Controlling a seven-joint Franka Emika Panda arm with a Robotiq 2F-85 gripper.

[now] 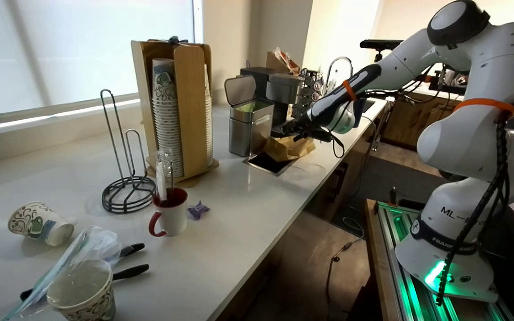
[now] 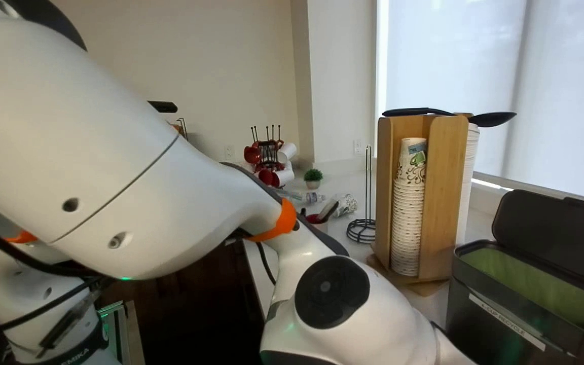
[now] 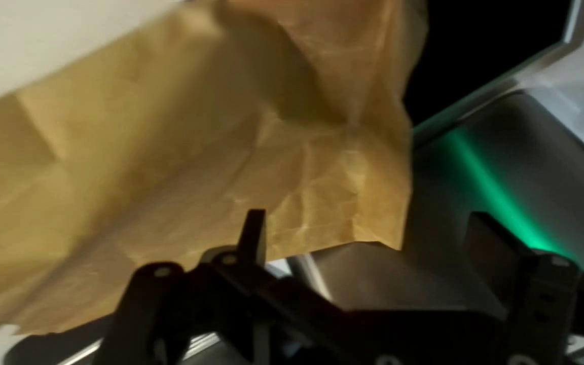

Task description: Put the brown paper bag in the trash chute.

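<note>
- The brown paper bag (image 1: 287, 149), crumpled and flattish, is partly over the trash chute (image 1: 269, 164), hiding some of the dark opening; the rest reaches past the rim, over the counter (image 1: 221, 249).
- The claw (image 3: 367, 225) is spread: in the wrist view its fingers (image 3: 254, 238) stand well apart, and a corner of the bag shows between them.
- In an exterior view the claw is right above the bag; whether the two touch, I cannot tell.
- Just beside the chute stands the metal K-cup recycling bin (image 2: 505, 324), lid up, green lining inside, with a coffee maker (image 1: 286, 91) behind it.
- Near the bin, a wooden cup dispenser (image 1: 189, 116) holds stacked paper cups (image 1: 167, 125).
- Well apart from the chute are a wire paper-towel stand (image 1: 127, 196), a white mug (image 1: 176, 223) with red handle, and a purple wrapper (image 1: 198, 210) just beside the mug.
- One patterned paper cup (image 1: 38, 223) lies on its side; another (image 1: 80, 290) is upright.
</note>
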